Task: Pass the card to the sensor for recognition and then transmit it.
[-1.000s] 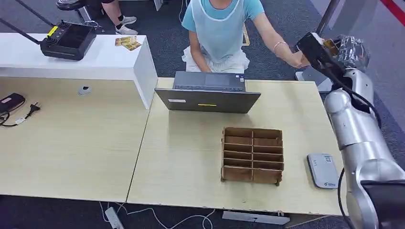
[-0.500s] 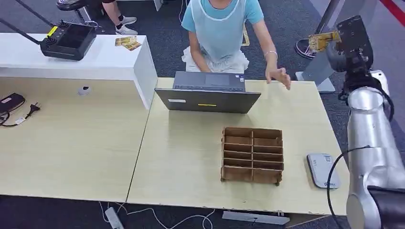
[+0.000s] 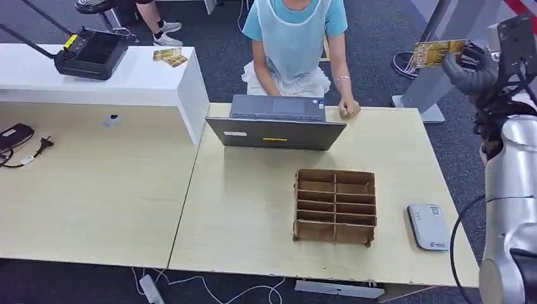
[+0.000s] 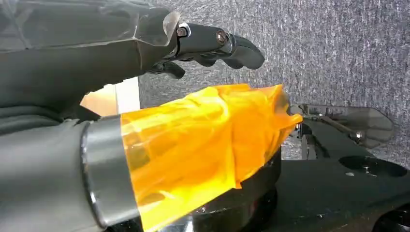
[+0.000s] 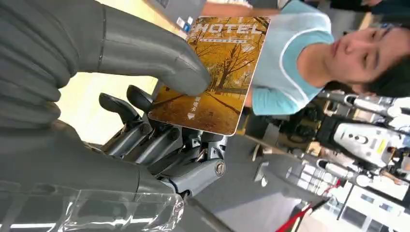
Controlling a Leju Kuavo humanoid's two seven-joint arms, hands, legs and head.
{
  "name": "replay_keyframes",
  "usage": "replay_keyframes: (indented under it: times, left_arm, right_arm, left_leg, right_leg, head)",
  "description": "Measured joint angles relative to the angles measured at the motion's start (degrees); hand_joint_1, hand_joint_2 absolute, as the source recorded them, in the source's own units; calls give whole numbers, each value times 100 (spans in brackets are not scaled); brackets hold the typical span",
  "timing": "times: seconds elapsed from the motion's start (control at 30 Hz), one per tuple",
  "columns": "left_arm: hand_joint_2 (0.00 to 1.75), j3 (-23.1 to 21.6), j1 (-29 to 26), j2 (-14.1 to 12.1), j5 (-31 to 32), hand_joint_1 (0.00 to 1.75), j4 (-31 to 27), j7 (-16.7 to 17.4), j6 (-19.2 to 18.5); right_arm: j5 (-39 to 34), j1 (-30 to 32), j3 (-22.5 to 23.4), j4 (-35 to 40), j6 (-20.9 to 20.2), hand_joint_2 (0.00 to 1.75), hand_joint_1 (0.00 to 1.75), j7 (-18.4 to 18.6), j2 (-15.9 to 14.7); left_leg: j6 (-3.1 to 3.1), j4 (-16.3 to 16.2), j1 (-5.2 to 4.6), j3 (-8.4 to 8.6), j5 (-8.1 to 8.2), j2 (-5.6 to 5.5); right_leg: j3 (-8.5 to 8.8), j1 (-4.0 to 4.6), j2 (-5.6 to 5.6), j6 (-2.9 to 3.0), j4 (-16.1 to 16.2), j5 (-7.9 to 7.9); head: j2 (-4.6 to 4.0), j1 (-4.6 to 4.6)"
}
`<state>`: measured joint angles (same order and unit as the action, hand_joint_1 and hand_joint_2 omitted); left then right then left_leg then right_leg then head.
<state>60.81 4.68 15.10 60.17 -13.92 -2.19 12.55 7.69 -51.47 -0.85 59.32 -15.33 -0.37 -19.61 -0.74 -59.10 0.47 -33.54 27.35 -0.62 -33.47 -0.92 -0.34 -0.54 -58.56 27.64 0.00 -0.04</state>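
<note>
So my right hand (image 3: 476,66) is up high off the far right corner of the table (image 3: 253,209), thumb pressed down on a yellow hotel card (image 3: 438,52) with the other fingers (image 5: 145,140) curled underneath it, so it's properly pinched and held out in the air, well above and away from everything on the tabletop. From the wrist cam you can read "HOTEL" on the card (image 5: 217,72), autumn trees printed on it. The sensor (image 3: 428,226), a flat grey pad, sits on the table near the right edge, just beside the brown cardboard divider box (image 3: 335,206), well apart from the card. My left hand (image 4: 145,96) hangs down over grey carpet, fingers loosely apart with nothing in them, some orange film wrapped round the thumb. A person (image 3: 294,38) in a light blue top sits behind the open laptop (image 3: 277,123), one hand (image 3: 348,109) resting on the table edge right beside it.
</note>
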Motion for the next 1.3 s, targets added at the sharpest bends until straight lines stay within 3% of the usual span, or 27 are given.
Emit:
replay_keyframes:
  times: [0.17, 0.33, 0.43, 0.6, 0.8, 1.0, 1.17, 1.3]
  left_arm:
    - [0, 0, 0, -2, 4, 0, 2, -72, 72]
    - [0, 0, 0, -2, -20, 0, 2, -83, 103]
    - [0, 0, 0, -2, -55, 0, 2, -83, 100]
    - [0, 0, -10, -59, -63, 0, 2, -109, -365]
    - [0, 0, -22, -103, -94, 0, 2, -131, -411]
    - [0, 59, -23, -24, -210, 0, 2, -197, 65]
    - [0, 74, -22, -11, -219, 0, 4, -205, 103]
    - [0, 87, -20, -11, -223, 0, 4, -221, 103]
  right_arm:
    - [-1143, 281, 42, -20, -551, 175, 175, -147, -485]
    - [-1829, 753, 186, 118, -666, 175, 175, -284, -890]
    - [-2091, 1049, 293, 236, -734, 175, 175, -302, -1062]
    - [-2554, 1474, 393, 441, -1074, 175, 175, -206, -1439]
    - [-2729, 1705, 466, 575, -1239, 175, 175, -149, -1779]
    - [-3406, 2210, 489, 793, -1863, 175, 175, -171, -2484]
    - [-3816, 2998, 717, 1095, -2037, 175, 175, -146, -3067]
    - [-3892, 3395, 883, 1266, -2052, 175, 175, -124, -3313]
  left_leg:
    - [2, -3, 0, -3, 1, -9]
    - [5, -3, -1, -4, 5, -6]
    - [8, -2, -1, -4, 7, -7]
    - [8, -2, -1, -6, 7, -8]
    - [8, -2, -1, -1, 7, -4]
    - [14, -3, -1, -8, 11, -18]
    - [21, -3, -3, -11, 17, -15]
    - [23, -2, -4, -6, 19, -3]
  right_leg:
    - [2, 0, -13, -1, 4, 1]
    - [1, 0, -10, -1, 6, 1]
    - [1, 0, -11, -1, 6, 1]
    - [1, 0, -13, -1, 5, 1]
    - [0, -1, -6, -1, 5, 1]
    - [3, -1, -24, -6, 9, 4]
    - [3, -2, -21, -7, 10, 6]
    - [1, -2, -8, -7, 11, 6]
  head:
    - [0, 0]
    - [0, 2]
    - [0, 0]
    - [0, 2]
    - [0, 0]
    - [0, 2]
    - [0, 2]
    - [0, -2]
